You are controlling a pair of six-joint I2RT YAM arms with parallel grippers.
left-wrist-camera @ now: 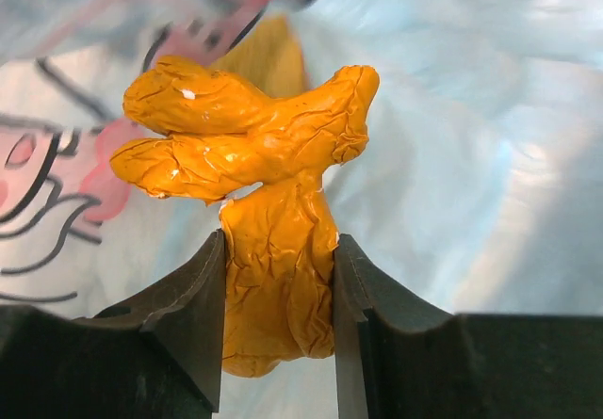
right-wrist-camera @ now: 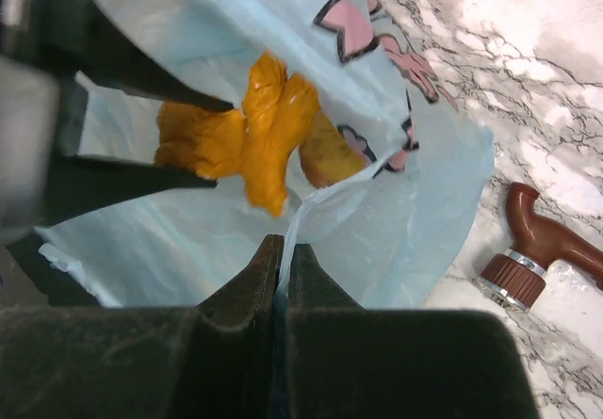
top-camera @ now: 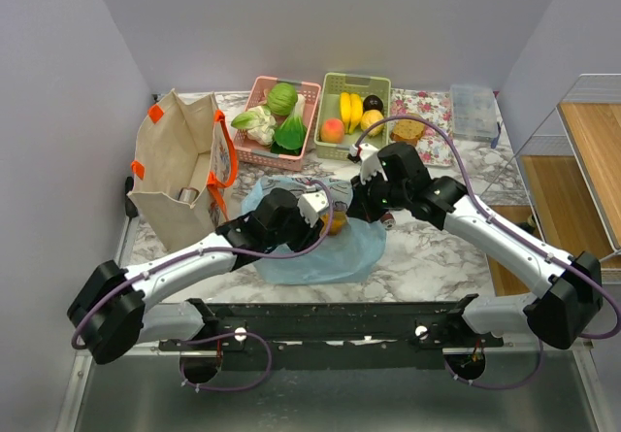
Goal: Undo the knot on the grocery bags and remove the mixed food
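Left wrist view is showing my left claw (left-wrist-camera: 279,242) clenching a crinkled, twisted orange toy food piece (left-wrist-camera: 254,146). Both black fingers (left-wrist-camera: 188,315) are pressing against the sides of its lower stem, and its knobbly upper arms are sticking out above the fingertips. That piece is held up in front of the thin, translucent light blue plastic bag (left-wrist-camera: 471,155), whose film with pink and black print is filling the view behind it.

Right wrist view is showing my right claw (right-wrist-camera: 285,248) clenched too, its fingers meeting on a thin fold of the bag's film just beside the orange piece. A rounder yellow-orange piece (right-wrist-camera: 330,151) is sitting under the film next to it. A brown curved plastic piece with a ribbed cap (right-wrist-camera: 528,249) is lying on the white marbled bench (right-wrist-camera: 528,80) just outside the bag's edge.

From the top external view, the bag is lying spread on the bench with both my claws meeting over it. Left of the bag, a beige canvas tote with orange handles (top-camera: 179,160) is standing upright. Beyond the bag, a pink plastic basket (top-camera: 262,83) is holding a round green cabbage (top-camera: 282,97). Next to it a green plastic basket (top-camera: 359,78) is holding yellow bananas (top-camera: 350,110) and a pink-orange peach (top-camera: 332,129).
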